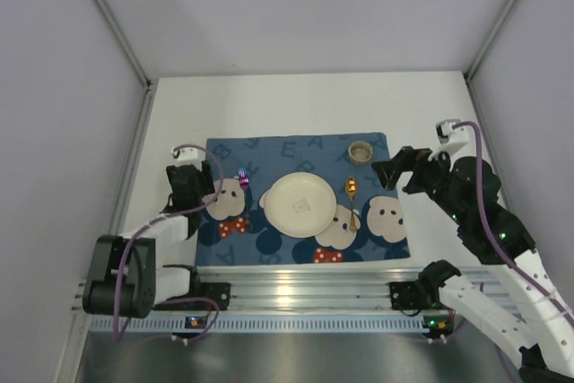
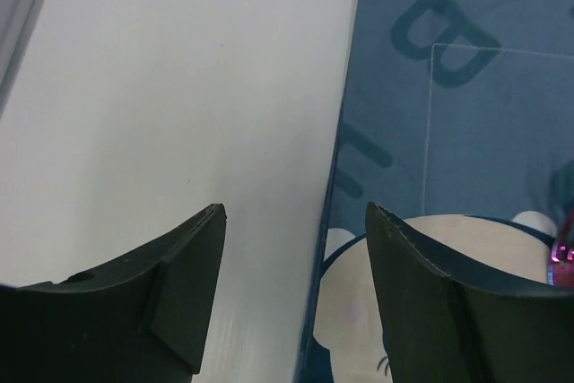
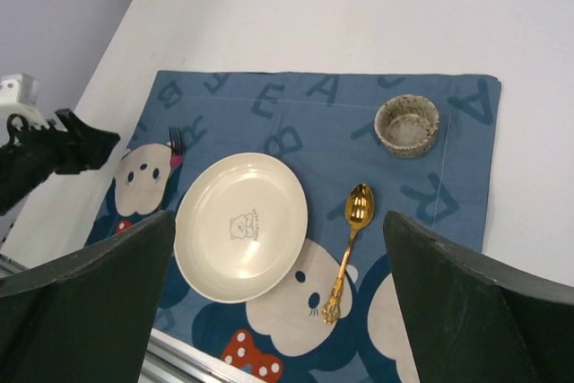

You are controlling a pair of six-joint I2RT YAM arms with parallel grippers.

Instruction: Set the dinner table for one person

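The left jaws are spread with nothing in them, over the left edge of the mat (image 1: 269, 154); one finger (image 2: 184, 284) is above the bare bench (image 1: 305, 105), the other above the mat. The right jaws are spread wide and empty, just off the mat's right edge. The white bench lies under the mat and shows past its far, left and right sides. On the mat: a plate (image 1: 299, 204) in the middle; a gold spoon (image 1: 352, 199) right of middle; a fork (image 1: 243, 181) left of middle; a small bowl (image 1: 360, 151) in the far right corner.
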